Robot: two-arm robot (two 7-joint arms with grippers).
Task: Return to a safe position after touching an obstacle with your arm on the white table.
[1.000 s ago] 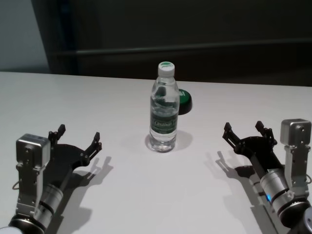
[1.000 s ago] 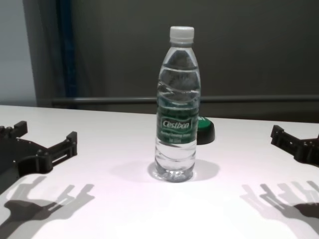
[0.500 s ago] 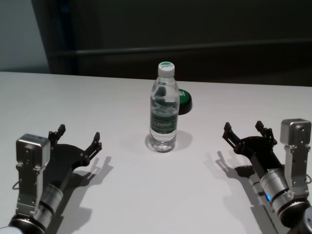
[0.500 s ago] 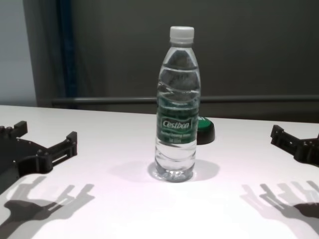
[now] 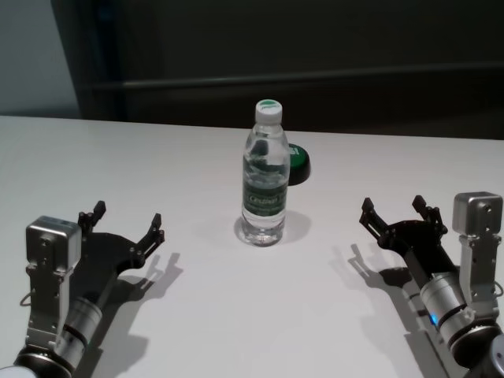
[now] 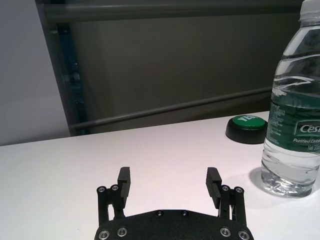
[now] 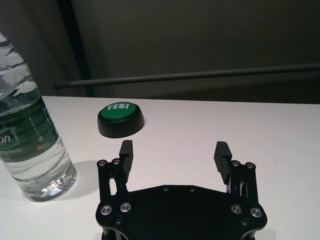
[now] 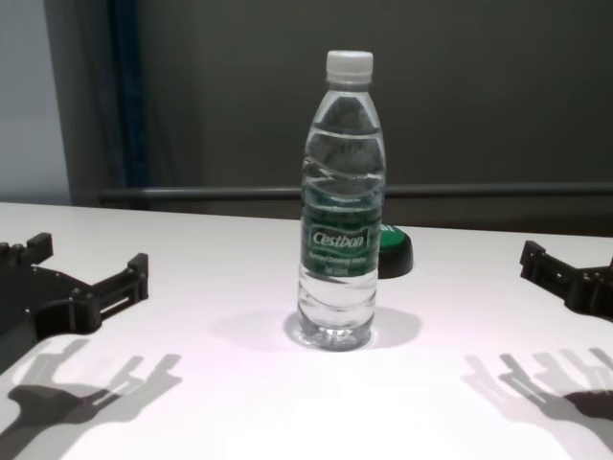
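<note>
On the wide matte white table (image 5: 197, 315), seen from the head, the tall clear plastic water bottle with white cap and green label (image 5: 264, 177) stands upright at centre, well apart from the left gripper (image 5: 126, 224) and the right gripper (image 5: 395, 216); nothing is seen to have shifted over the last second. From each wrist, both sets of fingers are spread wide and empty, and a low black-and-green round button (image 7: 120, 119) is seen behind the bottle. From the chest, the same stillness is shown, so the arms are judged parked safely.
</note>
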